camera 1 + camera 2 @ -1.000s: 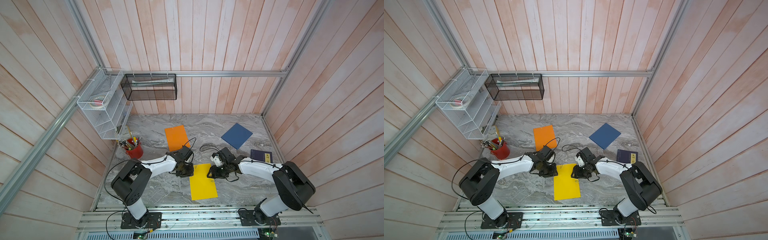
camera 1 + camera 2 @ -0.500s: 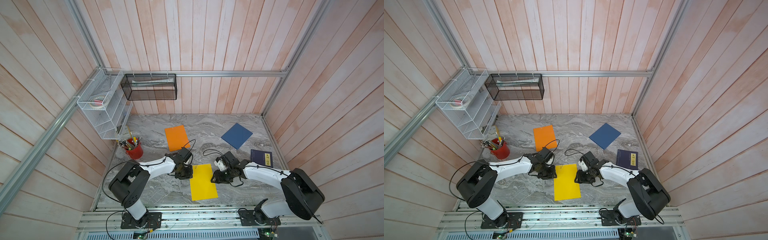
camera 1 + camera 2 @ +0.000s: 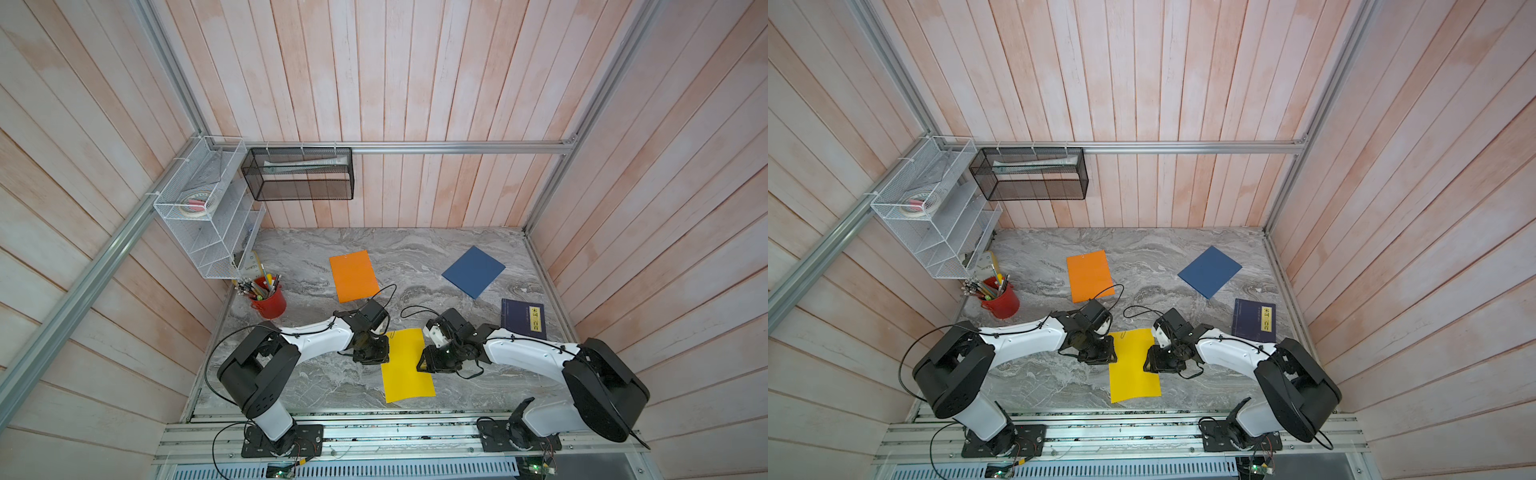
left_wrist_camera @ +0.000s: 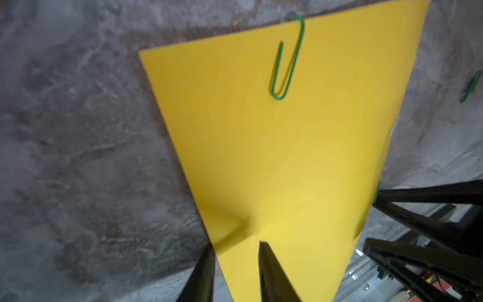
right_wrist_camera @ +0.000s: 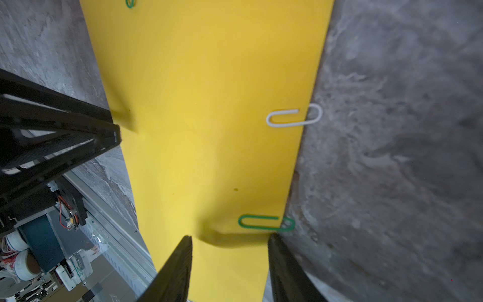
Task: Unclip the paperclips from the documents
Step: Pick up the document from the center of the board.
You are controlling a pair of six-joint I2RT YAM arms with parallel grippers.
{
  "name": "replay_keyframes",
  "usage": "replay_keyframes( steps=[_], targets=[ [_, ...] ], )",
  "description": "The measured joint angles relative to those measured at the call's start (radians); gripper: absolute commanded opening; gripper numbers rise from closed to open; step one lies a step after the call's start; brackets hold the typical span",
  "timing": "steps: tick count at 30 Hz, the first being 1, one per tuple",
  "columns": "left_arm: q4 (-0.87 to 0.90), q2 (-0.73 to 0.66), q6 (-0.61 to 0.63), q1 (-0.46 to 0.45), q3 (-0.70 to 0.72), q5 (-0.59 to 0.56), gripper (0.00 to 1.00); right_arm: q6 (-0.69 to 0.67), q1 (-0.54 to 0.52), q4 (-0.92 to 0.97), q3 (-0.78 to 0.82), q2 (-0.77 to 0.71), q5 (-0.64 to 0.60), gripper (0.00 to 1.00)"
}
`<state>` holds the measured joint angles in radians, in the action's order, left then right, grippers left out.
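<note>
The small green wire paperclip (image 5: 266, 223) clips the edge of the thin, floppy yellow paper sheet (image 5: 209, 104) on the grey marbled table (image 5: 392, 157), just before the open right gripper (image 5: 230, 261) (left gripper (image 4: 235, 244) likewise open, astride the opposite edge), and its stiff overhanging loop looks the best hold.

On the grey marbled table (image 3: 1038, 374), a flat yellow paper sheet (image 3: 1133, 376) lies between the two arms. The left fingers (image 3: 1104, 355) meet its left edge and the right fingers (image 3: 1151, 361) its right edge. A thin wire paperclip (image 3: 1123, 334) sits at its far left corner.
</note>
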<state>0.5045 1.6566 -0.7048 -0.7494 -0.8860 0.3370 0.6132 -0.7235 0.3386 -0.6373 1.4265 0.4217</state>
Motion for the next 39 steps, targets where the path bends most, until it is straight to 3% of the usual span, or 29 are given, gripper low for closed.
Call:
replay_keyframes(
  steps=[30,39],
  targets=[
    [-0.023,0.013,0.010,-0.003,-0.002,0.027,0.28,0.027,-0.003,-0.195,-0.004,0.045,0.101,0.77],
    [-0.027,0.050,0.036,-0.003,-0.035,0.051,0.26,0.039,-0.005,-0.269,0.005,0.043,0.140,0.79]
  ],
)
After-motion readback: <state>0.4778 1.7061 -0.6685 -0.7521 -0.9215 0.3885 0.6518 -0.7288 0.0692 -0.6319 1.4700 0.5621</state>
